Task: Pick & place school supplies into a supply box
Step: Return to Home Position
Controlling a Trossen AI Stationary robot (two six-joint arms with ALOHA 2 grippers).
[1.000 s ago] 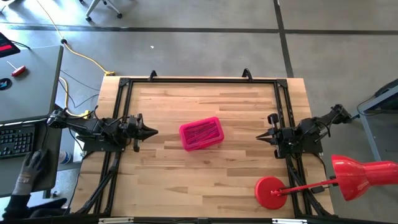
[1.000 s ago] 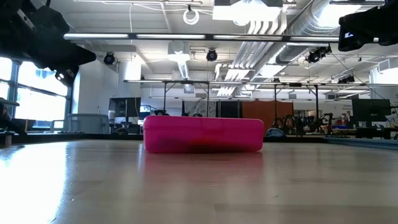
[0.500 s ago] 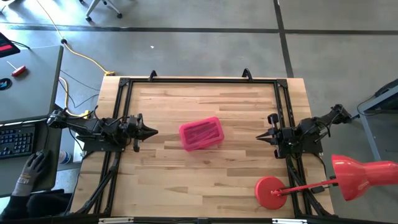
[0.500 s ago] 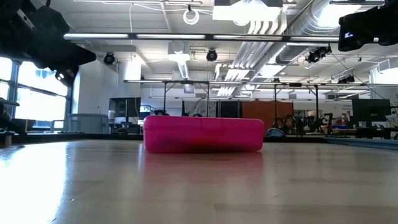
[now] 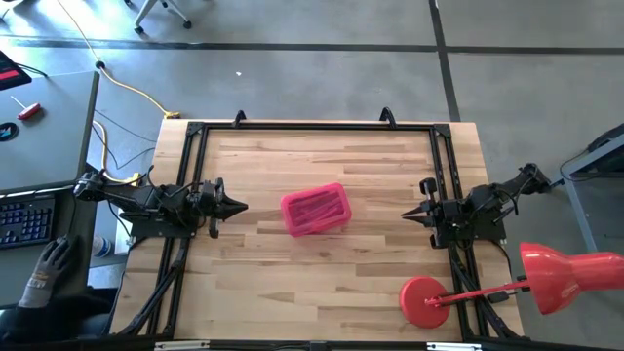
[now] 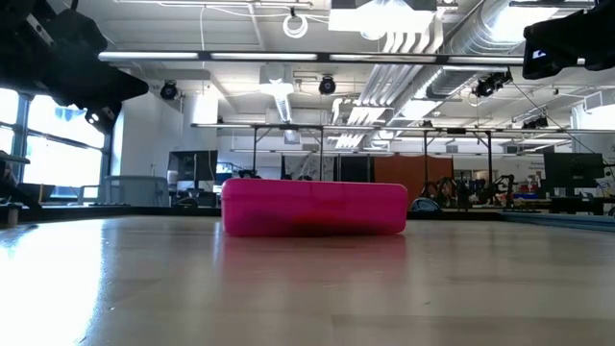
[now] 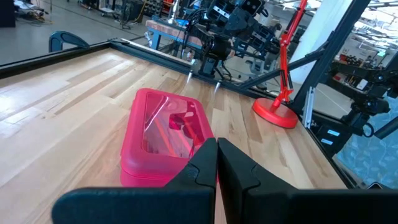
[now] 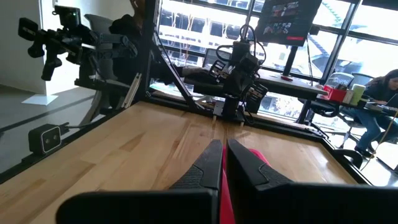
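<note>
the pink box (image 5: 315, 209) lies flat near the middle of the table (image 5: 292, 278), a little askew to its edges, with the lid down. dim shapes of the school supplies (image 7: 178, 126) show through the lid in the left wrist view. none can be told apart, and none shows outside the box in the high view.

the left gripper (image 5: 240, 206) sits to the box's left, apart from it, tips aimed at it. its fingers (image 7: 202, 167) are nearly together and grasp nothing. the right gripper (image 5: 409, 215) sits to the box's right, farther off, also aimed at it, with its fingers (image 8: 208, 163) together but for a hairline slit and nothing between them. neither touches the box.

a red lamp (image 5: 425, 300) stands to the box's right, toward the near edge, with its round base close beside the right arm. a person's gloved hand (image 5: 46, 274) rests off the table, far to the box's left.

the packing looks finished and both arms look parked or nearly so, so little is left to spoil. the likeliest trouble is the lid. whether its catch is latched cannot be seen, and if it only rests shut, a nudge or a lift would spill the contents. either arm dropping forward would shove the box. a sideways swing of the right arm could clip the lamp's base and tip it. the gloved hand is near the left arm's mount and could be struck if it reached in while that arm moved.
</note>
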